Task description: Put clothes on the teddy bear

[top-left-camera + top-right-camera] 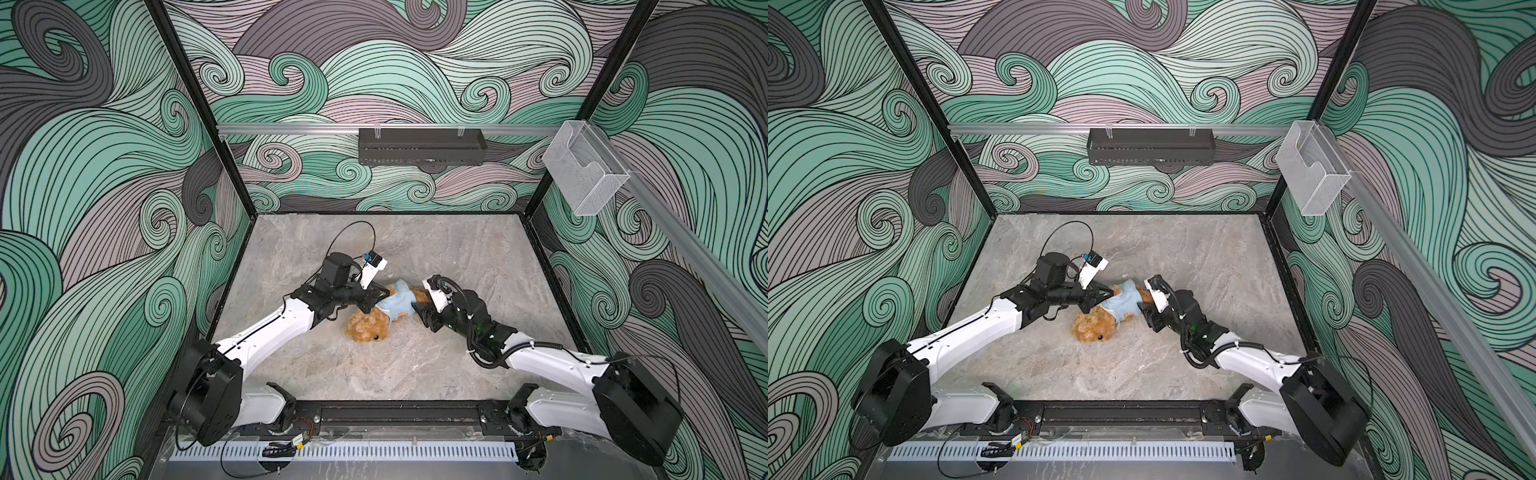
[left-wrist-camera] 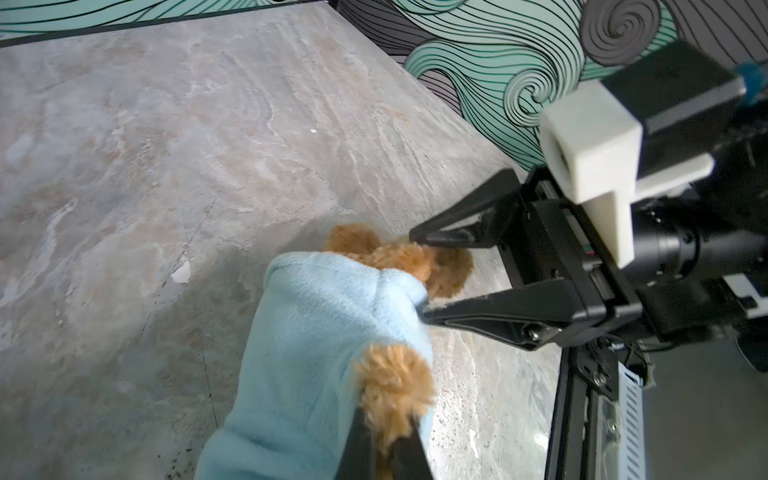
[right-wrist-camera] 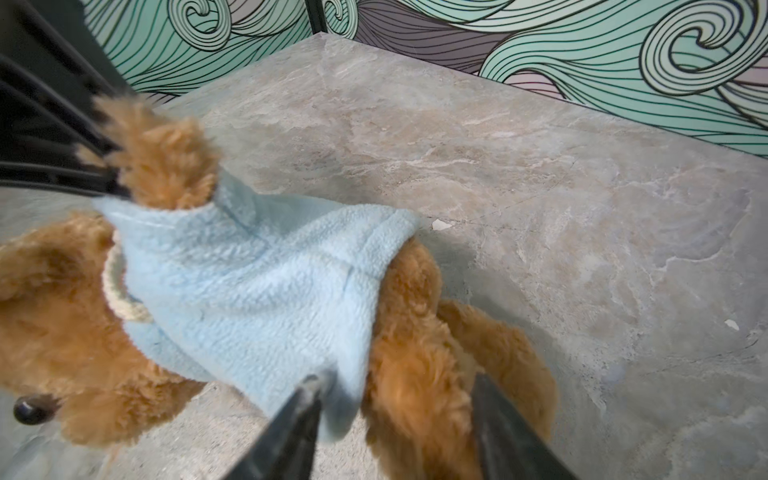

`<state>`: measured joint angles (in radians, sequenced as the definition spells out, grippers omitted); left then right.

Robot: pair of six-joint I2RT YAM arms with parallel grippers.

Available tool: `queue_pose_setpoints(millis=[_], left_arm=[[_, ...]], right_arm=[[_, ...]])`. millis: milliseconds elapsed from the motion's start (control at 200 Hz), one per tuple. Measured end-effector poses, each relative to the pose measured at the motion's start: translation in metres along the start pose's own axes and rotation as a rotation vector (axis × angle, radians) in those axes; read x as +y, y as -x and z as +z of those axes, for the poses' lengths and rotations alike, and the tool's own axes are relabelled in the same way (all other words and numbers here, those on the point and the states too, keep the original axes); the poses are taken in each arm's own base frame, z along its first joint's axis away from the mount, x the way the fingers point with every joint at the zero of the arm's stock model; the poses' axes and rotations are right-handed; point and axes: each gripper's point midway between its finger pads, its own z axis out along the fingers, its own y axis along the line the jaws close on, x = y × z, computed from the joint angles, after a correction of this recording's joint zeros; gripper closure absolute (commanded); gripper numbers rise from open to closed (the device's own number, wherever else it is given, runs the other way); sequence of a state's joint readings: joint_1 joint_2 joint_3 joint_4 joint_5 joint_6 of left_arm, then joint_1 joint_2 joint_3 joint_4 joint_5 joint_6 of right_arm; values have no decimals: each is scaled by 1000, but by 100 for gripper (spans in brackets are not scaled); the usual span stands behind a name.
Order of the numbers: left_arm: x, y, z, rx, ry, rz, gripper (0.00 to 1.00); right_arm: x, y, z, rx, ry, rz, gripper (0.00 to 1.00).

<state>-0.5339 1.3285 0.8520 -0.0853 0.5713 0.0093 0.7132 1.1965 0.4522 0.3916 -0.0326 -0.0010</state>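
Observation:
The teddy bear [image 1: 368,330] [image 1: 1094,328] lies on the stone tabletop, head toward the left and slightly to the front, wearing a light-blue fleece garment [image 1: 397,301] [image 3: 249,291] over its body. My left gripper [image 1: 385,294] [image 2: 384,428] is shut on the bear's furry paw [image 2: 395,382], which sticks out of a sleeve. Over at the bear's lower end, my right gripper [image 1: 419,312] [image 3: 397,384] is open. One of its fingers [image 3: 309,390] touches the garment's hem and the bear's leg [image 3: 415,395] lies between the jaws. The left wrist view shows the right gripper [image 2: 419,276] with its jaws apart.
A black tray [image 1: 422,145] hangs on the back rail and a whitish mesh holder [image 1: 584,170] on the right rail. Patterned walls close in the table on three sides. A small white chip [image 3: 441,224] lies on the tabletop behind the bear.

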Motion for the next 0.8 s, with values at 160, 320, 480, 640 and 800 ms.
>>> queue_pose_setpoints(millis=[160, 320, 480, 640, 800], left_arm=[[-7, -13, 7, 68, -77, 48, 100], [-14, -20, 8, 90, -122, 63, 100], [-17, -20, 8, 89, -142, 65, 97], [-17, -20, 7, 90, -142, 66, 80], [-19, -17, -1, 81, -121, 100, 62]], right_arm=[[7, -1, -2, 15, 59, -50, 23], [16, -10, 11, 54, 148, -53, 20], [29, -19, 33, 95, 247, -50, 48], [32, -19, 46, 109, 269, -8, 90], [31, -25, 44, 125, 261, 28, 98]])
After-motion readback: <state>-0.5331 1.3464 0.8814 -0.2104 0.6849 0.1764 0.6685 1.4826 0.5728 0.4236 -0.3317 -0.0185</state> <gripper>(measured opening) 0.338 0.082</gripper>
